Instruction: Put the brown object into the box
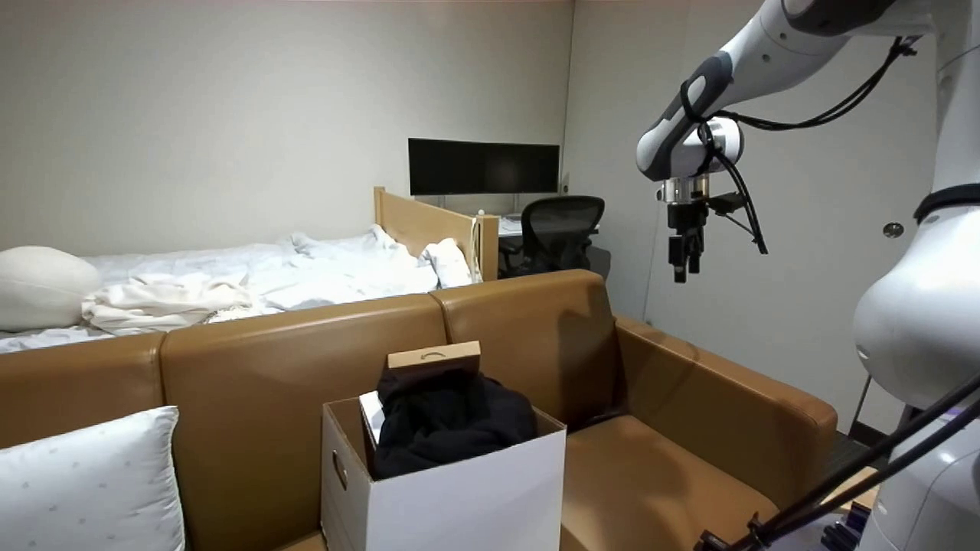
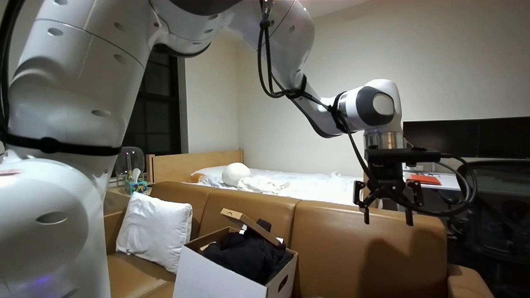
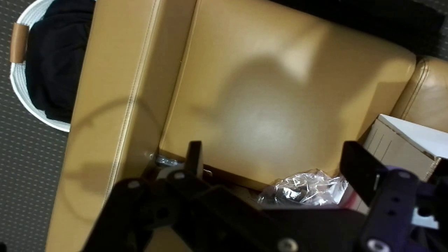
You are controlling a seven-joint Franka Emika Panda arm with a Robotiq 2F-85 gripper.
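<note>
The brown object, a flat tan cardboard piece, is seen in both exterior views (image 1: 434, 356) (image 2: 250, 225). It is tilted, resting against the black clothing at the back of the box and rising above its rim. The white open-top box (image 1: 467, 505) (image 2: 219, 275) stands on the couch seat, and its side shows at the right of the wrist view (image 3: 399, 150). My gripper (image 1: 687, 275) (image 2: 388, 221) hangs in the air above the armrest end of the couch, well apart from the box. In the wrist view my gripper (image 3: 269, 150) has its fingers wide apart with nothing between them.
The brown couch has a backrest (image 1: 306, 360) and an armrest (image 1: 727, 383). A white pillow (image 2: 155, 227) leans beside the box. Clear crinkled plastic (image 3: 304, 189) lies at the seat's edge. A white basket (image 3: 26, 94) with dark cloth stands beyond the armrest. A bed stands behind.
</note>
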